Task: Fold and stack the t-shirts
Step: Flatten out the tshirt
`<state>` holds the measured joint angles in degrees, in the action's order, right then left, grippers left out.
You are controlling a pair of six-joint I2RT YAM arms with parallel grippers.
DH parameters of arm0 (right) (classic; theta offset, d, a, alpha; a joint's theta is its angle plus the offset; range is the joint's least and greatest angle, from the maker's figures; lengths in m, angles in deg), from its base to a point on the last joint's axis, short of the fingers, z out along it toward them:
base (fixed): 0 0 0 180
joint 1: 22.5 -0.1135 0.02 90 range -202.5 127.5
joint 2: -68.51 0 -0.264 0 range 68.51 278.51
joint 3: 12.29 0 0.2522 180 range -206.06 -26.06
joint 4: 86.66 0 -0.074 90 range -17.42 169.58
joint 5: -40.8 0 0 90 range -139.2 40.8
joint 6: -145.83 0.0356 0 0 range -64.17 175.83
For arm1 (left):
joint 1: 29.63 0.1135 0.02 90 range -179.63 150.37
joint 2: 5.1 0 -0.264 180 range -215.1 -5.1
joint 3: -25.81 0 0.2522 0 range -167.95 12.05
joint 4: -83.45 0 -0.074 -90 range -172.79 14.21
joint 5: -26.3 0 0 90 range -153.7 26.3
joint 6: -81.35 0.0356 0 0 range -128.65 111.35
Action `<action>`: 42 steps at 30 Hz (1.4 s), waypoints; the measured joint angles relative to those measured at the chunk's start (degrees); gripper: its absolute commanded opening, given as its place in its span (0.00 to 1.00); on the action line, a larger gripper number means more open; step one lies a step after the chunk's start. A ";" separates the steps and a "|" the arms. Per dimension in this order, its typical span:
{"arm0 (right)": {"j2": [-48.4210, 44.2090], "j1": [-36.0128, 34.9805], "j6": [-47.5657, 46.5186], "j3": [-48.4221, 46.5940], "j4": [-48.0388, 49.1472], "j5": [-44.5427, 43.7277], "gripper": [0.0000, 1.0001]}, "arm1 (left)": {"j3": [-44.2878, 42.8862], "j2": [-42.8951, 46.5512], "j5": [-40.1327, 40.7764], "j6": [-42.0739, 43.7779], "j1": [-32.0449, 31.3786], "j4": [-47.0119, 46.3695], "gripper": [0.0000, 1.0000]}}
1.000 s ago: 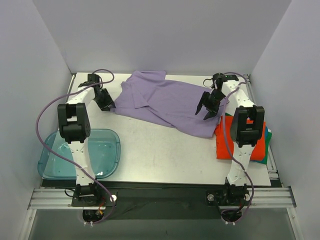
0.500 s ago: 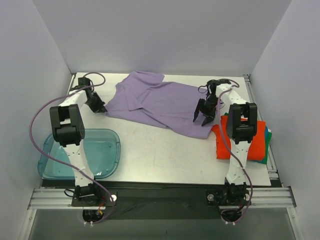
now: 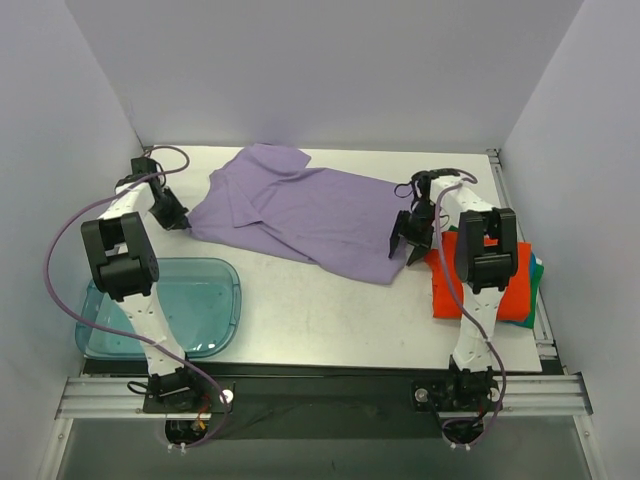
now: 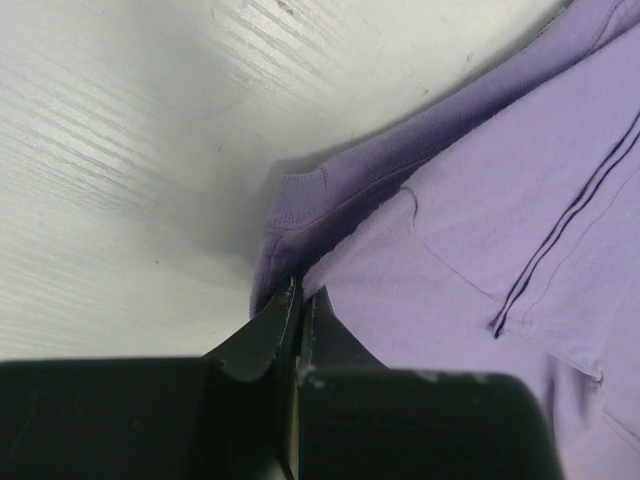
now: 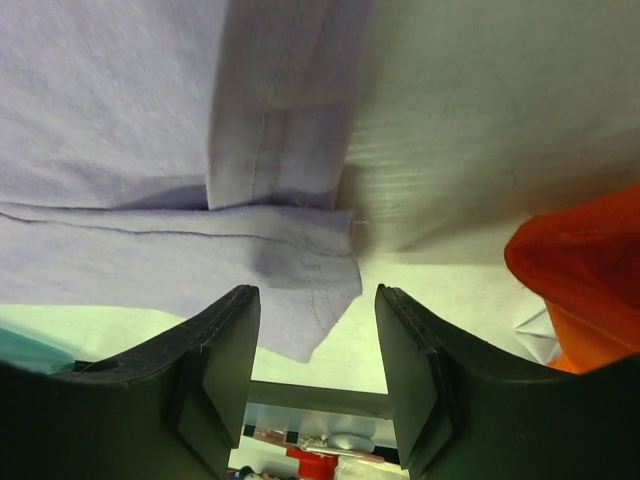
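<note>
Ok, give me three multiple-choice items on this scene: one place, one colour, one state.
1. The blue tray lies: A) near left of the table B) far right C) under a shirt.
2. The spread-out shirt is: A) orange B) green C) purple.
3. The left gripper is: A) wide open B) shut on that shirt's edge C) holding the tray.
Answers: 1 A, it shows at the near-left corner; 2 C, lavender cloth spans the middle; 3 B, the wrist view shows jaws closed on the hem.
</note>
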<state>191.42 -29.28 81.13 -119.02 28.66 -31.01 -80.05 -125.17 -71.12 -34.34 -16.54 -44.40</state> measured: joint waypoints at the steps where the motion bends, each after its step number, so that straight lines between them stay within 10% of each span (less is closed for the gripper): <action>1: -0.44 0.09 0.00 0.50 0.11 0.04 0.50 | 0.00 0.00 0.00 0.20 0.00 0.13 0.00; 10: -0.98 0.37 -0.22 3.23 3.54 1.88 0.49 | 0.00 0.00 -0.57 0.92 0.00 0.17 0.00; 14: -0.98 0.37 -0.42 3.56 5.51 2.27 0.49 | 0.00 0.09 -0.94 1.46 0.00 0.17 0.42; 42: -0.46 4.17 -5.73 -0.04 9.38 5.35 0.37 | -16.55 -5.11 -2.25 -3.63 -12.15 0.11 0.46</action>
<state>190.96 -25.11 75.40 -119.07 38.04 -25.65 -96.59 -130.28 -73.37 -37.97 -28.70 -44.29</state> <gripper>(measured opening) 0.374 0.458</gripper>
